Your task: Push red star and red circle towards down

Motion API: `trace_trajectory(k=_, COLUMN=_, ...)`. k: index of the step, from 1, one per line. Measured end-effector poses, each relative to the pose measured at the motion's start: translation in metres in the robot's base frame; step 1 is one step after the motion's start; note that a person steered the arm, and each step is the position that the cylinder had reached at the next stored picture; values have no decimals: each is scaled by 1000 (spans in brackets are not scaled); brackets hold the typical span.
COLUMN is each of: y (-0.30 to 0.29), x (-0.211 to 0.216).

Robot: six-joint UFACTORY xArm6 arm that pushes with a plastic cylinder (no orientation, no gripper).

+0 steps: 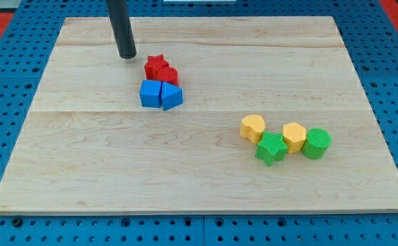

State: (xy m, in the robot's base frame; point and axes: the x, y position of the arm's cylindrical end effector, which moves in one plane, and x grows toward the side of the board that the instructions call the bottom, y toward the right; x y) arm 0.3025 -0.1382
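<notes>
Hovering at 10 o'clock of the red star (156,65), my tip (126,56) touches nothing; red circle (168,75) sits at its 4 o'clock, pair slanting that way.

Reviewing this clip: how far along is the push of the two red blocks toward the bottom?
Done: nothing visible. The red star and red circle sit in the board's upper half, packed against the blue cube and the other blue block below them. In hand: my tip stands just up-left of the star, apart from it. Left: the whole push downward.
</notes>
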Motion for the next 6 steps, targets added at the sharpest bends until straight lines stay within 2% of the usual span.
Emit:
trace_trajectory(k=3, y=10, x=6)
trace_trajectory(k=5, y=66, x=57)
trace_trajectory(k=6, y=99, x=96)
